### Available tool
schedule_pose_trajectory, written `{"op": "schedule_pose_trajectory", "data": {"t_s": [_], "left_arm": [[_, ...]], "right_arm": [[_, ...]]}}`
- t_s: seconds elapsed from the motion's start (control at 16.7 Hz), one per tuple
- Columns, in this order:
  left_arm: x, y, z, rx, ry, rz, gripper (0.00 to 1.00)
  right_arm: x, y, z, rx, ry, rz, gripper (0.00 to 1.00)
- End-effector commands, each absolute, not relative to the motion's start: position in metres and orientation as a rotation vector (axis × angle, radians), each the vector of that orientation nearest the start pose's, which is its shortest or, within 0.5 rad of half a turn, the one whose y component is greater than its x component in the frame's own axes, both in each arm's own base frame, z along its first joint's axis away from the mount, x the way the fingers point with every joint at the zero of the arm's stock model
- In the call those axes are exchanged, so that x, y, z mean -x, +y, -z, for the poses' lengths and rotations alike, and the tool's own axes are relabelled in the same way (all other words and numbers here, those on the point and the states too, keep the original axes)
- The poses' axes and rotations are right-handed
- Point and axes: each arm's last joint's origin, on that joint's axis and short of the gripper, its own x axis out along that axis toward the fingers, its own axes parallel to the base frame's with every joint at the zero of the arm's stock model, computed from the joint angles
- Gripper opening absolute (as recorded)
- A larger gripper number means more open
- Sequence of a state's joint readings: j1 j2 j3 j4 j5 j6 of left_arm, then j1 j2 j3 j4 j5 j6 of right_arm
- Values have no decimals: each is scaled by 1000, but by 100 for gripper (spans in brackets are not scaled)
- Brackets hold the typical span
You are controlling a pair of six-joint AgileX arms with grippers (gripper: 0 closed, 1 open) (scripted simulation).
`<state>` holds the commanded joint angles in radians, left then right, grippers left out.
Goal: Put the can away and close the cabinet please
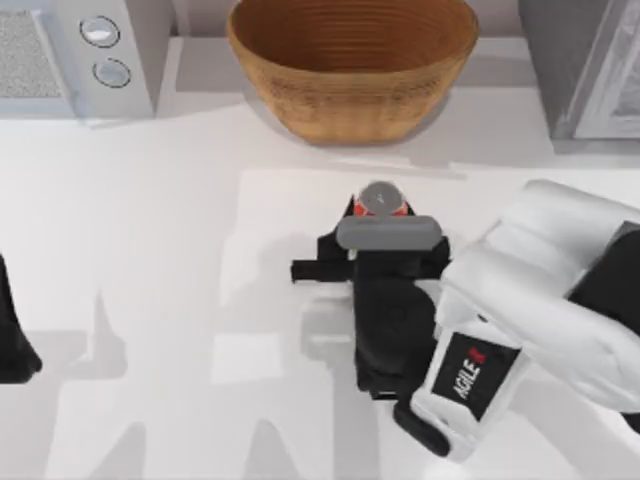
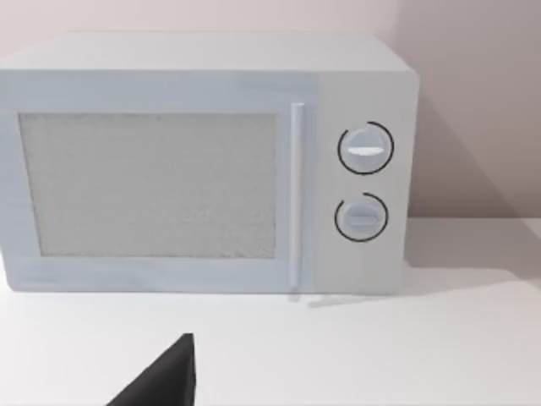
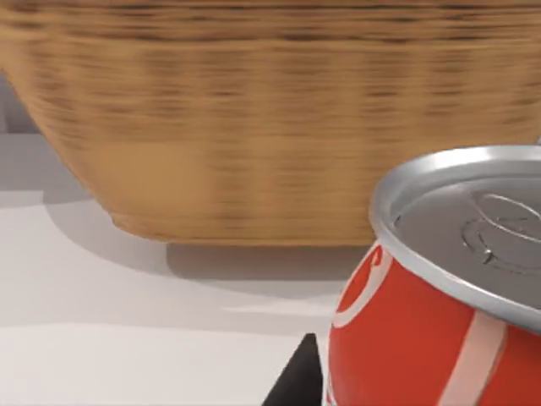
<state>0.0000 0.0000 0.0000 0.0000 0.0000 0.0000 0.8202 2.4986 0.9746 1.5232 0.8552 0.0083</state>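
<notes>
Right gripper (image 1: 378,225) is at the can (image 1: 381,200) mid-table, just in front of the wicker bowl (image 1: 352,62); can't tell whether it's clamped or only straddling it, the arm hides the tips. Reads as the grasp step: next needs a confirmed hold, then a lift and carry to the cabinet (image 1: 585,65) at the back right. Can stands upright, silver top, red label with white lettering, sitting very close in the right wrist view. Left arm (image 1: 15,335) parked at the left edge, facing the microwave (image 2: 203,161).
</notes>
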Motion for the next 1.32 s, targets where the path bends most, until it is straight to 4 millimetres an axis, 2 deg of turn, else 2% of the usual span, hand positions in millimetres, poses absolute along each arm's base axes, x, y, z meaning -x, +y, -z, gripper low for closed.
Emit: {"op": "schedule_pose_trajectory", "data": {"t_s": [0.24,0.54,0.72,0.84,1.14,1.32], "left_arm": [[-106,-1,-160,0,0,0,100],[-106,-1,-160,0,0,0,100],[-106,-1,-160,0,0,0,100],[-106,-1,-160,0,0,0,100],[-106,-1,-160,0,0,0,100],[-106,-1,-160,0,0,0,100]], "right_arm": [[-290,280,-51,-3,-6,10,0],[-290,280,-117,1,-3,10,0],[-286,277,-150,1,-5,9,0],[-284,276,-161,1,-6,8,0],[-285,276,-162,-4,-8,10,0],[-291,261,-176,-22,-23,8,0]]}}
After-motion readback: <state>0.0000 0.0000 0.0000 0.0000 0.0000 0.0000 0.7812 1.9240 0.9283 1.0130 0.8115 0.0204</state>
